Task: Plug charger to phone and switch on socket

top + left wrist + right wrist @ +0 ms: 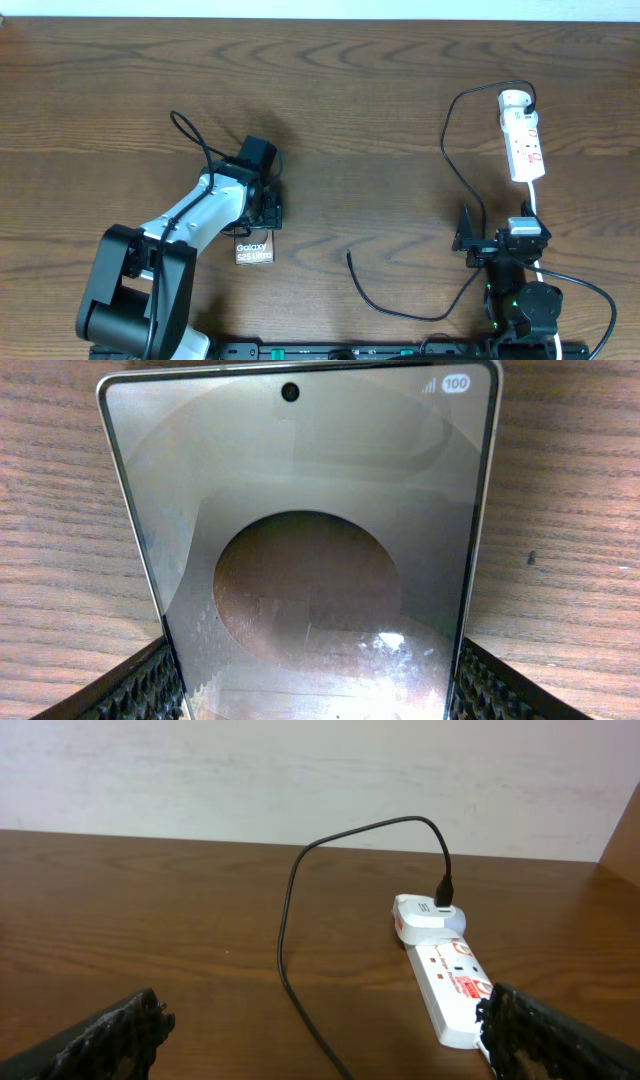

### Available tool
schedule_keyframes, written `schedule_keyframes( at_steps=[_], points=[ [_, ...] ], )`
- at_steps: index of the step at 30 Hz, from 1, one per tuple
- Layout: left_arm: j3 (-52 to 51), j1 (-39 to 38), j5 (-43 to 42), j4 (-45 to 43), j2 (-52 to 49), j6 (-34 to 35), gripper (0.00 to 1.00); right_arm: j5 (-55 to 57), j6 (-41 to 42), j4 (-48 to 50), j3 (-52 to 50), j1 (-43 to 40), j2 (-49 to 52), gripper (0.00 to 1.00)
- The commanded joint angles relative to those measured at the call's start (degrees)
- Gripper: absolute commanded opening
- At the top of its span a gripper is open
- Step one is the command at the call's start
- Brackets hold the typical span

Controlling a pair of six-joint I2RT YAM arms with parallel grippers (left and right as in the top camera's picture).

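The phone, bronze-brown with white Galaxy lettering, lies left of the table's centre. It fills the left wrist view, a dark oval on its face. My left gripper is shut on its middle, with the fingers pressed to both long edges. The white socket lies at the far right. The charger is plugged into its far end, and the cable's free tip rests on the wood mid-table. My right gripper stands open just short of the socket, holding nothing.
The charger's cable loops past the right arm and along the front of the table. The socket's white cord runs back toward the right arm's base. A black base rail lines the front edge. A pale wall stands behind the table.
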State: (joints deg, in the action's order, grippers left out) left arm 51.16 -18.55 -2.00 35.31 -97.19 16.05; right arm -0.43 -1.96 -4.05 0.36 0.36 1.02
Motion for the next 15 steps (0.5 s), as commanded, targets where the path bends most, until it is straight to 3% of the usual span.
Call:
schedule_keyframes(
  at_steps=[1,5,15],
  points=[
    [-1.88,0.20,0.96,0.11,-0.92,-0.70,0.61,0.11,-0.46,-0.26,-0.04,0.48,-0.15,0.99],
    [-1.88,0.20,0.96,0.11,-0.94,-0.70,0.52,0.11,-0.46,-0.26,-0.04,0.48,-0.15,0.99],
    [-1.88,0.20,0.98,-0.11,-0.92,-0.70,0.19,0.11,-0.46,-0.26,-0.04,0.48,-0.15,0.99]
  ],
)
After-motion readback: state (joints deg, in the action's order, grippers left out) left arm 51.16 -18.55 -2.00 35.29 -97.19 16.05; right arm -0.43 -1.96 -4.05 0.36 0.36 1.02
